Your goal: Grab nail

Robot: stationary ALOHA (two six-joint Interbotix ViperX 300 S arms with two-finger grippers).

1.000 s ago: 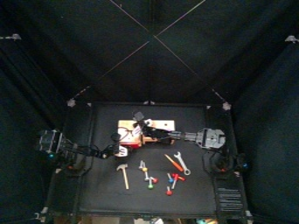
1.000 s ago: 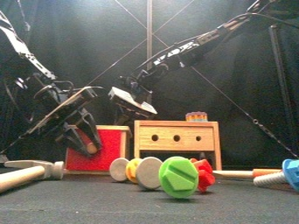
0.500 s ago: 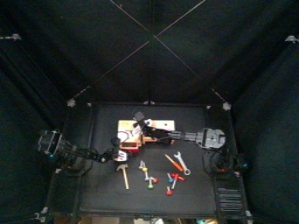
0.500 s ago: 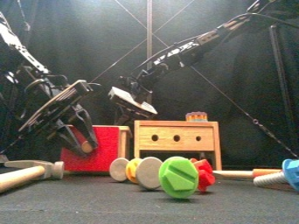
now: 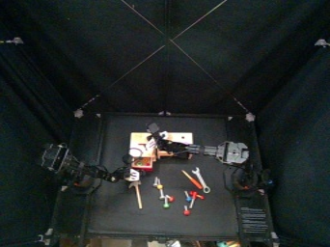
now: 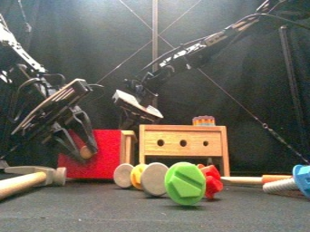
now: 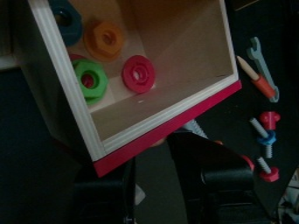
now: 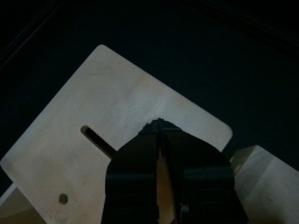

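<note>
Small toy nails (image 5: 165,196) with coloured heads lie among screws in front of the wooden toolbox (image 5: 145,150). In the front view their round heads (image 6: 143,177) stand close to the camera; I cannot tell nail from screw. My left gripper (image 6: 71,134) grips the round knob on the toolbox's red side (image 6: 100,156). In the left wrist view it (image 7: 176,188) looks into the box at coloured rings (image 7: 138,73). My right gripper (image 6: 138,103) reaches across over the box, shut on a thin wooden lid (image 8: 117,122).
A toy hammer (image 5: 135,192) lies left of the nails and a wrench (image 5: 198,178) to their right. A second wooden block with holes (image 6: 182,149) stands beside the red box. A blue piece (image 6: 300,178) lies at the far right.
My left gripper has moved a little, still gripping the red box's knob. The right arm and the lid have not moved.
</note>
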